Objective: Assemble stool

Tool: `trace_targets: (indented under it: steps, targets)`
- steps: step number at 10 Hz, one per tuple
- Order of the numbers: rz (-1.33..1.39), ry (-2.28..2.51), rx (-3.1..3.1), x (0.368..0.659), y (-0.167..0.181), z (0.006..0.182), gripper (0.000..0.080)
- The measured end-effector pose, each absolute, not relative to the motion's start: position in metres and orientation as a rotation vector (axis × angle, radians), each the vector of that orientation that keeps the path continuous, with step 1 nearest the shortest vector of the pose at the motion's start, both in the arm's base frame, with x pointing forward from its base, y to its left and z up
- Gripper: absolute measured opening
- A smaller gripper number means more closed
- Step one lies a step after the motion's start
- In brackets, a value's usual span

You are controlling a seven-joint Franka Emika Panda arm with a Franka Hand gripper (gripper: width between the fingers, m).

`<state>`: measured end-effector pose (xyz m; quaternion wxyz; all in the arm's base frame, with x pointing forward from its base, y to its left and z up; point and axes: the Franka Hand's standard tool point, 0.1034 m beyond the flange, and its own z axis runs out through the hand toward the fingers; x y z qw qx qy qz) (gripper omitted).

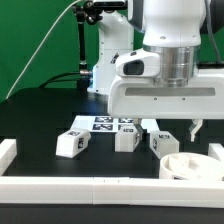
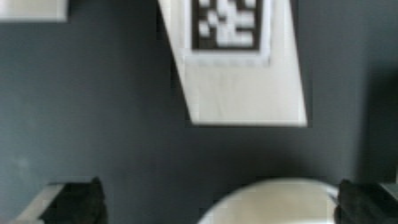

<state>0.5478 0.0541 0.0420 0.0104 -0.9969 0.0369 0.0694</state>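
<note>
Four loose parts are all we see of the stool: the round rimmed seat lies flat on the dark table at the exterior view's right, close to the front border rail. Three stubby tagged legs stand in a rough row beside it: the nearest leg just beside the seat, then the middle leg, and the far leg towards the exterior view's left. None is joined to the seat, so we judge the assembly to be at its very start, with the nearest leg the first piece to be taken. The gripper hangs above the seat, apart from it. In the wrist view its two fingers stand wide apart with only the curve of the seat's rim between them, so the pincer is open and empty. A white tagged block lies beyond the rim in that view; we take it for the nearest leg but cannot be sure. Behind the legs lies the marker board. The next move, as we judge it, calls for a turn of the hand and a move back to the nearest leg with the jaws held wide until the fingers bracket it, then a firm closing. The seat leaves little room on that side, so the approach needs care not to knock it.
</note>
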Motion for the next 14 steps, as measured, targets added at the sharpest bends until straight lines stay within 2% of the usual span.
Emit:
trace_targets:
  steps: [9,10,12,14]
  targets:
    - [1.099,-0.008,-2.897,0.528,0.061,0.034,0.0649]
    - [1.194,-0.012,-2.859,0.527,0.061,0.028,0.0649]
    - [1.402,-0.022,-2.768,0.519,0.061,0.027,0.0649]
    - [1.534,-0.036,-2.7,0.522,0.063,0.014,0.0649]
